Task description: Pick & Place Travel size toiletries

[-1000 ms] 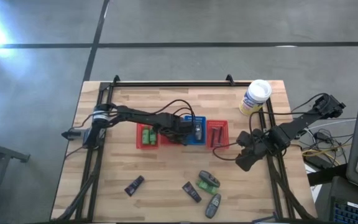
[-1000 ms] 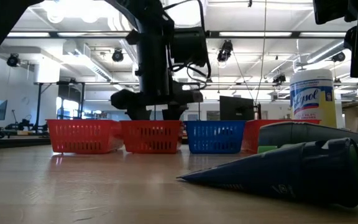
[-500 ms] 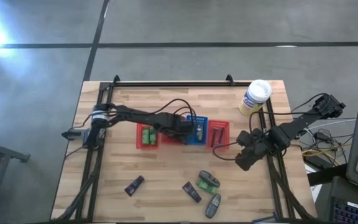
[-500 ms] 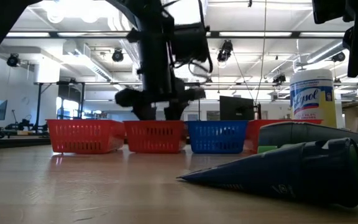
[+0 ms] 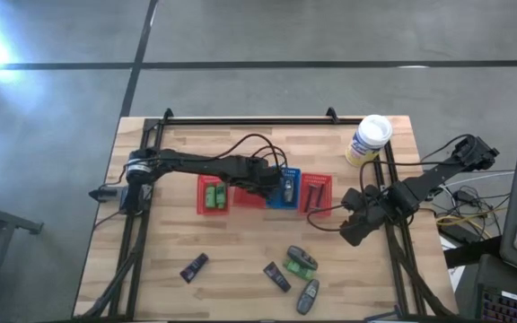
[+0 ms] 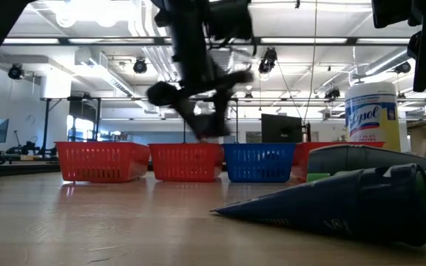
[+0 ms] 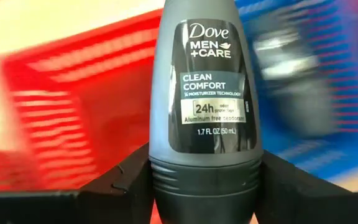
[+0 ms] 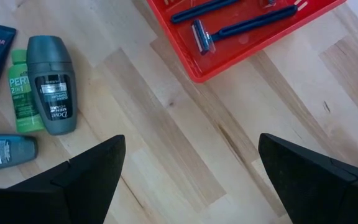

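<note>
A: What lay at the left of the desk point(image 5: 151, 269)?

B: A small black tube point(image 5: 194, 266) near the front edge, alone. Behind it stood a row of baskets, the leftmost red basket point(image 5: 211, 196) with green tubes point(image 5: 212, 193) inside.

A: And the left gripper point(image 5: 275, 184)?

B: It hung above the middle of the row, near the blue basket point(image 5: 284, 190), its fingers point(image 7: 126, 180) clamped on a grey Dove bottle point(image 7: 205, 99).

A: Further right?

B: A red basket point(image 8: 241, 43) with blue razors point(image 8: 241, 25). In front lay a cluster: a grey bottle point(image 8: 51, 84) just beside a green tube point(image 8: 22, 93), and more tubes close by.

A: The right gripper point(image 5: 353, 229)?

B: Over the desk's right part, fingers point(image 8: 92, 174) spread wide, holding nothing. A white canister point(image 5: 368, 141) stood at the back right corner.
</note>
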`<action>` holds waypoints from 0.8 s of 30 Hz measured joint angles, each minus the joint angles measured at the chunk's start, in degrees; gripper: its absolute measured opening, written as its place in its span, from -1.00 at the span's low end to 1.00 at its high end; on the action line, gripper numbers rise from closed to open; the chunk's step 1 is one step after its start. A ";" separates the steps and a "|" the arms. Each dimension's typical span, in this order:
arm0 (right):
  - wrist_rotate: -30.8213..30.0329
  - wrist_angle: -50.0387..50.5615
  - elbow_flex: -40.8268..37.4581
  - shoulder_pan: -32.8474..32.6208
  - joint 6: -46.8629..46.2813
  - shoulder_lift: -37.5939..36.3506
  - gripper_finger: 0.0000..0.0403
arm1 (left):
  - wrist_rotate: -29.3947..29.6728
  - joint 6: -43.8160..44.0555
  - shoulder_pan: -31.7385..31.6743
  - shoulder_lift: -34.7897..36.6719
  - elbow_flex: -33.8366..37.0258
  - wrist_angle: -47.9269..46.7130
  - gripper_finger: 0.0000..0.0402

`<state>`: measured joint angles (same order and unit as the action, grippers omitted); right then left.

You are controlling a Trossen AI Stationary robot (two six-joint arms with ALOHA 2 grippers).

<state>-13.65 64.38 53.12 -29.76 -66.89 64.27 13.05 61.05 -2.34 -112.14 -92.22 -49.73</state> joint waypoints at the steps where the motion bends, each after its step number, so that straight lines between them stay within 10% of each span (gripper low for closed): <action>1: 0.00 0.02 0.00 0.00 0.00 0.00 0.82 | -0.67 0.54 0.44 0.04 -0.58 2.47 0.02; 14: 0.47 0.18 0.00 0.00 0.46 -0.02 0.82 | -2.55 6.61 1.19 -4.10 -0.20 13.68 0.03; 24: 0.83 0.13 0.00 0.00 0.26 -0.04 0.82 | -1.04 4.69 0.89 -4.42 -0.20 16.21 0.44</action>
<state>-12.82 64.51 53.12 -29.76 -66.63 64.23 12.00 65.74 -1.45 -116.56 -92.42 -33.52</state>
